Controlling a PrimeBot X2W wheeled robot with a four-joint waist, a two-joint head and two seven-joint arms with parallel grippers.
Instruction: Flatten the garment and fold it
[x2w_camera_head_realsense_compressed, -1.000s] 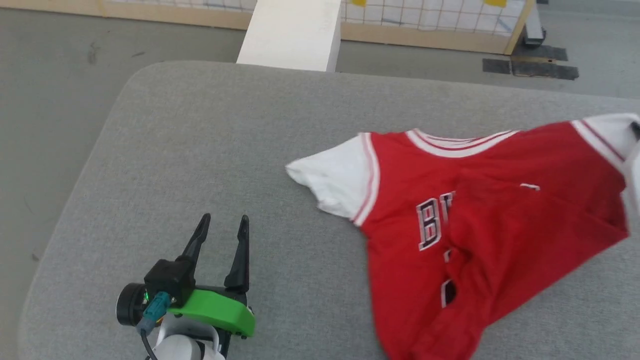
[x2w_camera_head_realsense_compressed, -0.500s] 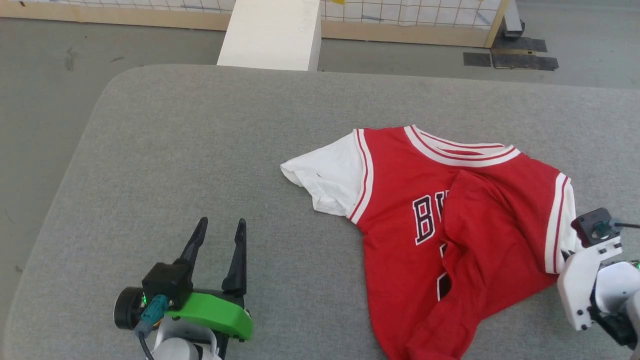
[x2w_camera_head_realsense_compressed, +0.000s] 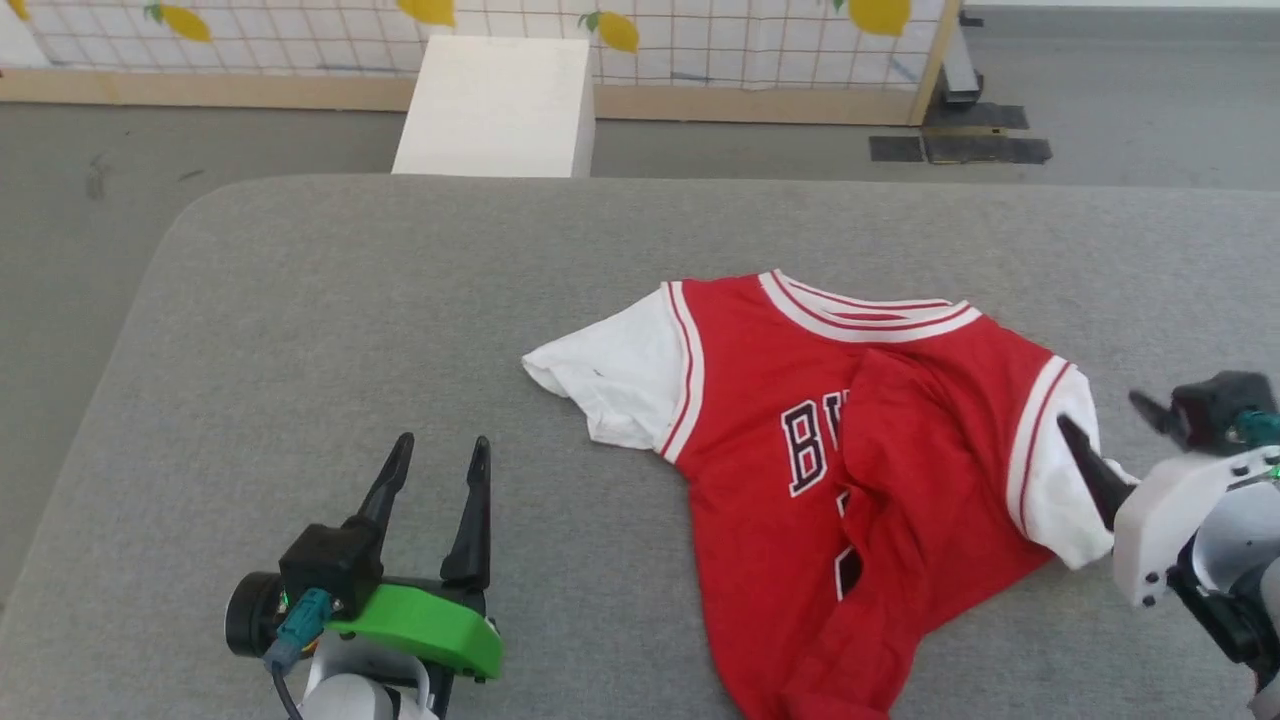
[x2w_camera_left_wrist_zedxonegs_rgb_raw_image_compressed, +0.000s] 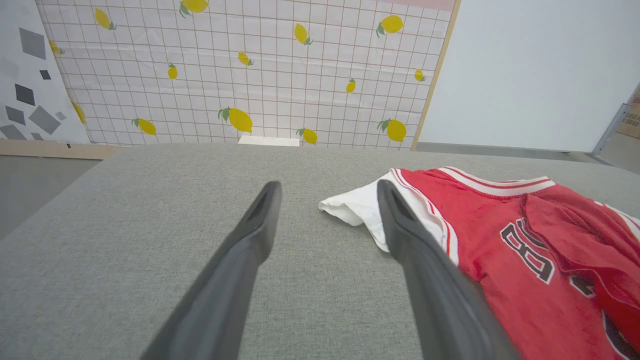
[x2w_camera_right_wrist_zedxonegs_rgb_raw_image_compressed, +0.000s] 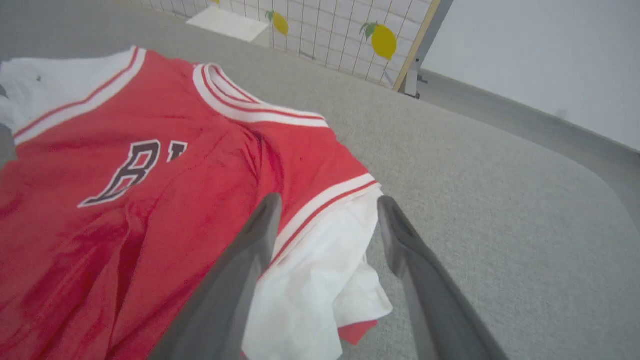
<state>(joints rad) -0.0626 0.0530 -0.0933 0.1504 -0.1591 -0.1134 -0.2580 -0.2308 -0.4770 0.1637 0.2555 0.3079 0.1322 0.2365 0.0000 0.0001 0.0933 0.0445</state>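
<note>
The red garment (x2w_camera_head_realsense_compressed: 750, 420) lies on the grey padded surface (x2w_camera_head_realsense_compressed: 400, 280), right of centre, collar (x2w_camera_head_realsense_compressed: 860, 318) at the far side. A red flap is folded over its front, so just "BU" of the print shows. One white sleeve (x2w_camera_head_realsense_compressed: 610, 375) spreads to the left. My right gripper (x2w_camera_head_realsense_compressed: 1100, 412) is open at the other white sleeve (x2w_camera_right_wrist_zedxonegs_rgb_raw_image_compressed: 320, 280), its fingers above the cloth. Well left of the garment (x2w_camera_left_wrist_zedxonegs_rgb_raw_image_compressed: 525, 240), my left gripper (x2w_camera_head_realsense_compressed: 440, 450) is open with bare surface between its fingers (x2w_camera_left_wrist_zedxonegs_rgb_raw_image_compressed: 260, 215).
A white box (x2w_camera_head_realsense_compressed: 490, 105) stands on the floor beyond the surface's far edge. Behind it is a wood-framed panel with a lemon print (x2w_camera_head_realsense_compressed: 700, 30). Black tape patches (x2w_camera_head_realsense_compressed: 960, 148) mark the floor. The surface's rounded left corner (x2w_camera_head_realsense_compressed: 190, 220) is near the left arm.
The head camera has shifted. The sleeve that was raised at the far right a second ago now lies on the surface, and my right gripper's open fingers have come into sight at it. The left gripper has moved slightly.
</note>
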